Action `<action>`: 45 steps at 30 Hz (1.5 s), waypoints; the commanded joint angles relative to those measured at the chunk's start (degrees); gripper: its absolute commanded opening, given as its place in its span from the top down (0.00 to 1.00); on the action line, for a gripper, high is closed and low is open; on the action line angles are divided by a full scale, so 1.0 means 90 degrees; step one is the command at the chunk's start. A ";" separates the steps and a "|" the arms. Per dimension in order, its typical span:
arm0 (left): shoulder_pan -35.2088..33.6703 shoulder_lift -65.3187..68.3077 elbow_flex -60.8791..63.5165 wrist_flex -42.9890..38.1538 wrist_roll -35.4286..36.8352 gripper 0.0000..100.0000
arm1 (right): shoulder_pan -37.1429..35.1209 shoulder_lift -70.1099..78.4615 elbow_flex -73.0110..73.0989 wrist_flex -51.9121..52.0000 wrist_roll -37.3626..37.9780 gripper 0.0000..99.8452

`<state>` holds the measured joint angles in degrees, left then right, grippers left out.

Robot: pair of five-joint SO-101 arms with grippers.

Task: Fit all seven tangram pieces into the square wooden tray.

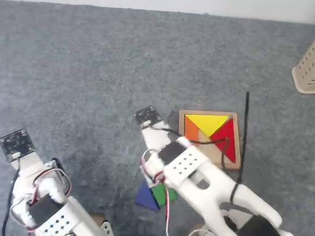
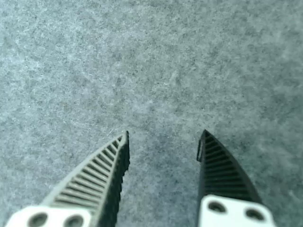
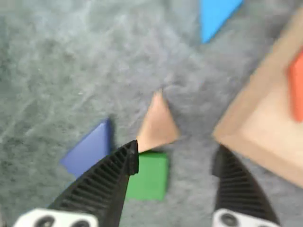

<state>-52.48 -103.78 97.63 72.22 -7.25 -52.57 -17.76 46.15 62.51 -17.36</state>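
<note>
Tan triangular wooden tangram piece point(image 3: 157, 124) is being faced, apex pointing away, by the nearer right end effector point(image 3: 177, 149), held open just short of its base.

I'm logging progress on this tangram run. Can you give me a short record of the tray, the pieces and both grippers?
tray: square wooden tray on grey carpet, partly filled
in tray: yellow piece, red piece, orange piece
loose on carpet: dark blue piece, green piece, tan triangle, light blue piece
left gripper: open, over bare carpet
right gripper: open, above the tan triangle and green piece, near a tray corner
task state: unfinished, four pieces outside
</note>
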 commanded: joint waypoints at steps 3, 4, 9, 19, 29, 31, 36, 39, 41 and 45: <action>0.0010 -0.0068 -0.0122 0.0020 0.0059 0.77 | -0.0210 0.0571 -0.0049 -0.0806 -0.0313 0.74; 0.0010 -0.0068 -0.0122 0.0020 0.0059 0.77 | -0.0200 0.0679 -0.0049 -0.0943 -0.0322 0.76; 0.0010 -0.0068 -0.0122 0.0020 0.0059 0.77 | -0.0190 0.1089 -0.0049 -0.1158 -0.0313 0.79; 0.0010 -0.0068 -0.0122 0.0020 0.0059 0.77 | 0.0005 0.1226 -0.0049 -0.1158 -0.0303 0.85; 0.0010 -0.0068 -0.0122 0.0020 0.0059 0.77 | 0.0952 0.1226 -0.0156 -0.1411 0.0791 0.96; 0.0010 -0.0068 -0.0122 0.0020 0.0059 0.77 | 0.1079 0.1216 -0.0156 -0.1431 0.0977 0.96; 0.0010 -0.0068 -0.0122 0.0020 0.0059 0.77 | 0.1353 0.0786 -0.0303 -0.1372 0.1074 0.96; 0.0010 -0.0068 -0.0122 0.0020 0.0059 0.77 | 0.1538 0.0112 -0.0332 -0.1216 0.1426 0.96; 0.0010 -0.0068 -0.0122 0.0020 0.0059 0.77 | 0.1792 -0.0405 -0.0332 -0.1040 0.1797 0.96; 0.0010 -0.0068 -0.0122 0.0020 0.0059 0.77 | 0.2672 -0.1284 -0.0322 -0.0640 0.2774 0.96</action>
<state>-52.48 -103.78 97.63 72.22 -7.25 -34.29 -21.63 46.24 54.24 1.27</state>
